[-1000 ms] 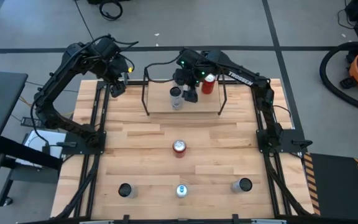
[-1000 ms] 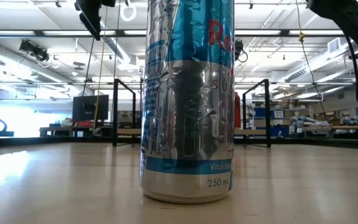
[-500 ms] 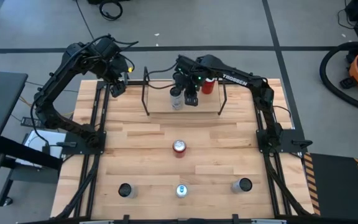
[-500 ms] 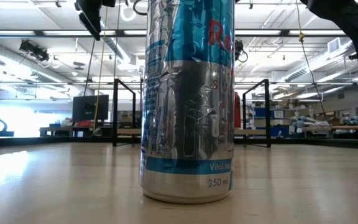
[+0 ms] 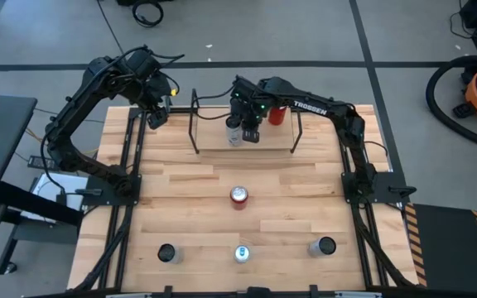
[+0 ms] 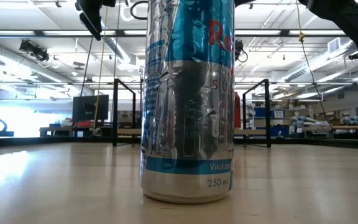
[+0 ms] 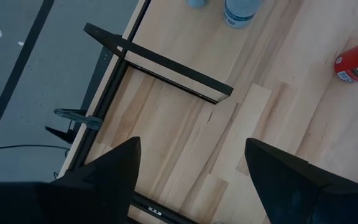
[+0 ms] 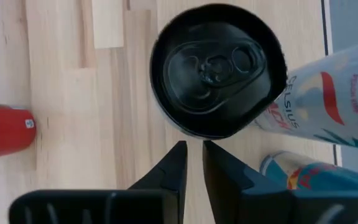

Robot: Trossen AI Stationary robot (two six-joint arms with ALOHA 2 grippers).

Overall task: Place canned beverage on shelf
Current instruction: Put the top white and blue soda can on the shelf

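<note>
The shelf (image 5: 218, 143), a pale board between two black wire frames, stands at the table's far edge. On its board stand a pale, black-topped can (image 5: 235, 131) and a red can (image 5: 277, 114). My right gripper (image 5: 252, 132) hangs just to the right of the pale can. In the right wrist view it (image 8: 193, 158) is shut and empty, its tips beside the can's top (image 8: 216, 78). My left gripper (image 5: 157, 116) waits open and high to the left of the shelf, nothing between its fingers (image 7: 191, 155). My right gripper points steeply down beside the pale can, its shut fingertips (image 8: 180, 152) right next to the rim of the can's top (image 8: 194, 134). I cannot tell whether they touch it. The can stands upright on the shelf board.
A red can (image 5: 238, 196) stands mid-table and three cans (image 5: 166, 252) (image 5: 241, 253) (image 5: 325, 246) along the near edge; the middle one fills the low view (image 6: 188, 99). A white can (image 8: 328, 99) and a blue-silver one (image 8: 303, 171) show close by in the right wrist view.
My right gripper has sunk toward the shelf board and shifted a little toward the table's left, ending beside the pale can. The cans stand where they were.
</note>
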